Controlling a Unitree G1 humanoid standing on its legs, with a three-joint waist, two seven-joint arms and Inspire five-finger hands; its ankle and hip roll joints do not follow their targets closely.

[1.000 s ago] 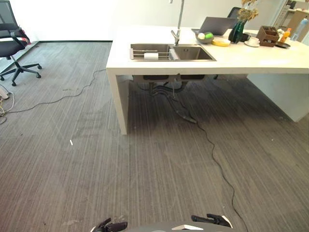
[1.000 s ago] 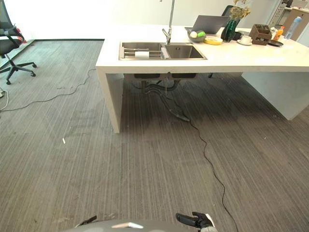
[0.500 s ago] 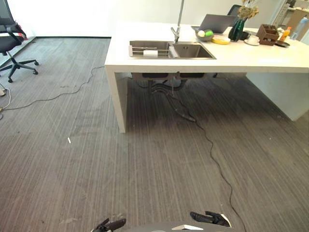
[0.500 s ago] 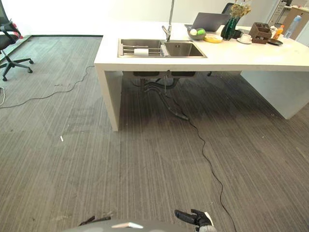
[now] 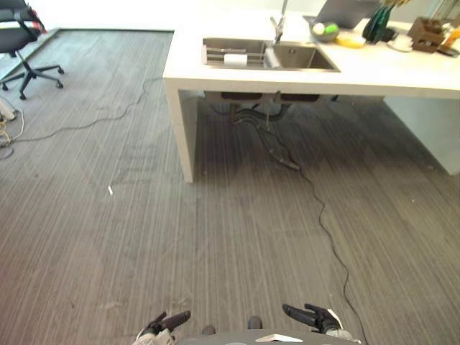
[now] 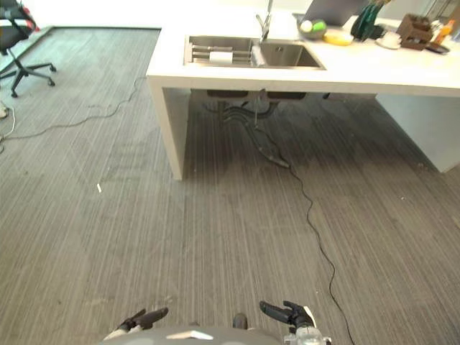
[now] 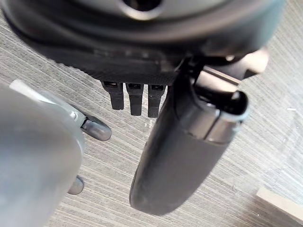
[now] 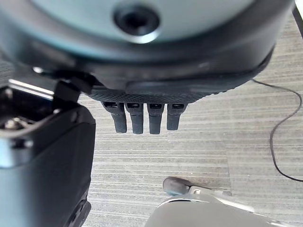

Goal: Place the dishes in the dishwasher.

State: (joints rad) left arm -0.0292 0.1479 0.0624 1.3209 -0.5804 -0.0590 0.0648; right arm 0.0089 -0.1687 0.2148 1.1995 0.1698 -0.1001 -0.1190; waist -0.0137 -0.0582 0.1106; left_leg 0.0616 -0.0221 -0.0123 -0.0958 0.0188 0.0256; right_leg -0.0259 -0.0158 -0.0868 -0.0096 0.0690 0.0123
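Note:
Far ahead stands a white counter (image 5: 388, 72) with a double steel sink (image 5: 267, 56). A white dish (image 5: 235, 60) lies on the rack in the sink's left basin. On the counter's right part are a grey bowl of fruit (image 5: 325, 30), a yellow plate (image 5: 350, 41) and a white cup on a saucer (image 5: 399, 43). My left hand (image 5: 164, 323) and right hand (image 5: 310, 316) hang low at the bottom edge over the carpet, far from the counter. Both are open and hold nothing; their straight fingers (image 7: 135, 97) (image 8: 142, 116) point at the floor.
A black cable (image 5: 323, 215) runs across the carpet from under the sink toward me. Another cable (image 5: 86, 126) trails to the left. An office chair (image 5: 21, 32) stands at the far left. A laptop (image 5: 338, 8), a green vase (image 5: 377, 21) and a wooden box (image 5: 430, 32) crowd the counter's back.
The whole picture has shifted: the camera has moved toward the counter and tipped down. Both hands show slightly higher at the bottom edge.

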